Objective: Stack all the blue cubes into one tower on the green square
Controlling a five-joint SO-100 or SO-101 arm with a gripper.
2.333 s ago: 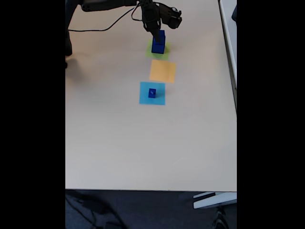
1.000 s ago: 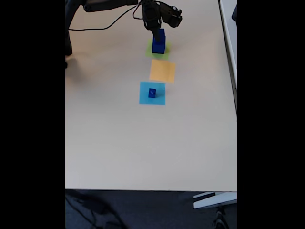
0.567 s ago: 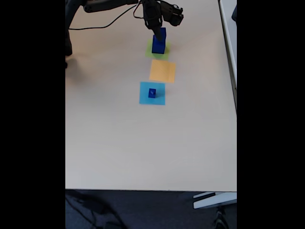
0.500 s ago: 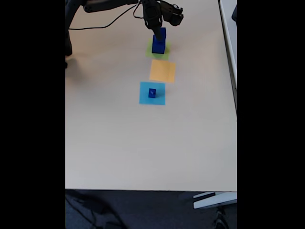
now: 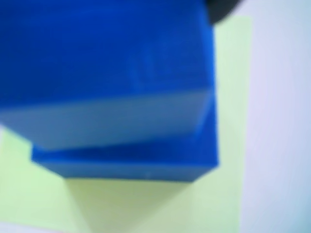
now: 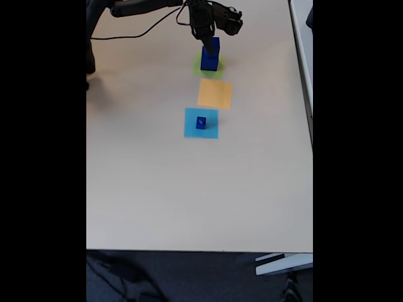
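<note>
In the fixed view, a tower of blue cubes [image 6: 210,55] is being built on the green square [image 6: 208,68] at the far end of the counter [image 6: 157,189]. The gripper [image 6: 207,43] hangs at the tower's top, the arm reaching in from the upper left. The wrist view looks down at close range on the cubes: an upper cube [image 5: 107,73] is held slightly skewed just above a wider lower cube [image 5: 131,162], with green paper showing around the base. The fingers are clamped on the top cube; the tips merge with the dark blue.

One small blue cube [image 6: 201,123] sits alone on the light-blue square [image 6: 201,123], with the orange square [image 6: 215,94] lying between it and the tower. That is the relation the next move likely turns on: the loose cube lies straight down the picture from the fingers, past the orange patch, well apart from them, so the arm would have to set down the held cube, lift clear of the tower and travel along that line of squares.
</note>
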